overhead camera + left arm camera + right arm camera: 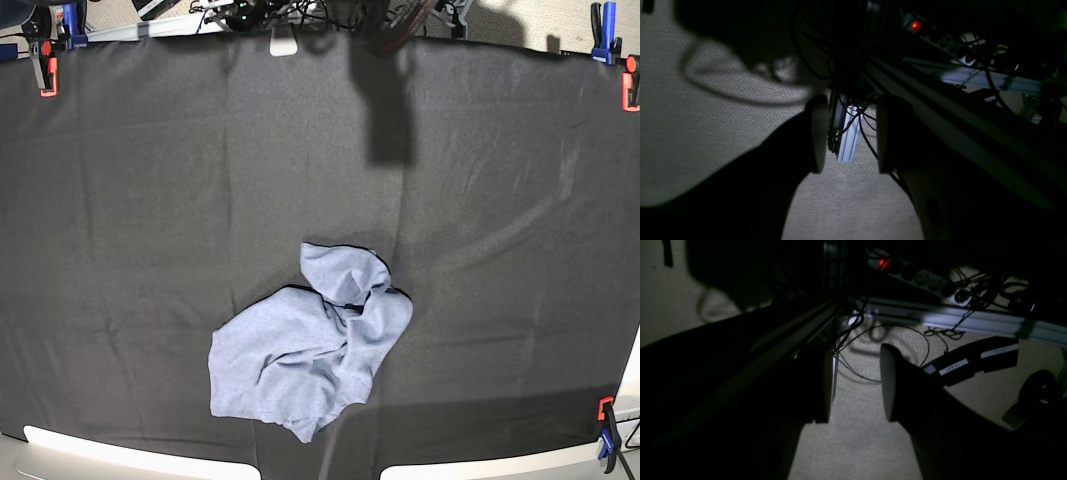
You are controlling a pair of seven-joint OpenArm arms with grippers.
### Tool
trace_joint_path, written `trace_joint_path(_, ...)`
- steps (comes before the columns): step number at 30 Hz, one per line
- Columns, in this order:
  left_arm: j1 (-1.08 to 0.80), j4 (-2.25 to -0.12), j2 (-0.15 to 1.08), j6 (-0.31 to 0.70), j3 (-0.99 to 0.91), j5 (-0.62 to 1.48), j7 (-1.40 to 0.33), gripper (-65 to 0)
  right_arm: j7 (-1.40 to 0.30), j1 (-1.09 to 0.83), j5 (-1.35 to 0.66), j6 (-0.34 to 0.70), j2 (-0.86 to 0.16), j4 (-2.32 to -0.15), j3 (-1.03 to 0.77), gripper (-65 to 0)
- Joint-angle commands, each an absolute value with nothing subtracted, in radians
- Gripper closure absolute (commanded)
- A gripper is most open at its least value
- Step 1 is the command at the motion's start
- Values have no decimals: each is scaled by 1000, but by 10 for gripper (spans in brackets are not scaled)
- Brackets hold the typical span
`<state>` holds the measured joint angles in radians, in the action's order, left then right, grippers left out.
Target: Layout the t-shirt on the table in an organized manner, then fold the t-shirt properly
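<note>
Base view shows the t-shirt [312, 350] crumpled near the front edge of the table [120, 200], not yet spread. My left gripper [850, 133] and right gripper [857, 386] hang parted and empty below the tabletop, away from it.

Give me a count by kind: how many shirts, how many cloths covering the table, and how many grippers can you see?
Shirts: 1, the t-shirt, crumpled
Table coverings: 1, the black cloth
Grippers: 2, the left gripper and the right gripper, both open and empty
Total: 4
</note>
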<state>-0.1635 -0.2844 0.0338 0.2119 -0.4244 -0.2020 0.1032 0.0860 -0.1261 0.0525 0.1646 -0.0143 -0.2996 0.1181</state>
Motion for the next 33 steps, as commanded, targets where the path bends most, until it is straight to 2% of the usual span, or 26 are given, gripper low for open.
trace_joint_path(1,-169,-290,37,221,-422,-197,101,-215,97,-131,54,167,-17,-305,119,-235)
trace_joint_path(6,-186,-304,36,221,-422,-197,102,-215,98,-146,53,167,-20,-306,119,-236)
trace_joint_path(12,-269,-418,37,225,-422,-175,105,-215,101,-176,53,167,-48,-317,119,-235)
trace_joint_path(18,-345,-526,36,376,-422,-121,104,-215,100,-237,52,170,-59,-384,119,-235)
trace_joint_path(26,-452,-651,37,394,-421,-77,93,-215,78,-393,41,173,-72,-594,119,-236)
trace_joint_path(29,-510,-729,36,394,-421,7,86,-215,61,-458,-41,179,-94,-693,119,-235)
trace_joint_path(33,-574,-847,40,394,-421,10,50,-215,31,-539,-90,179,-125,-824,119,-235)
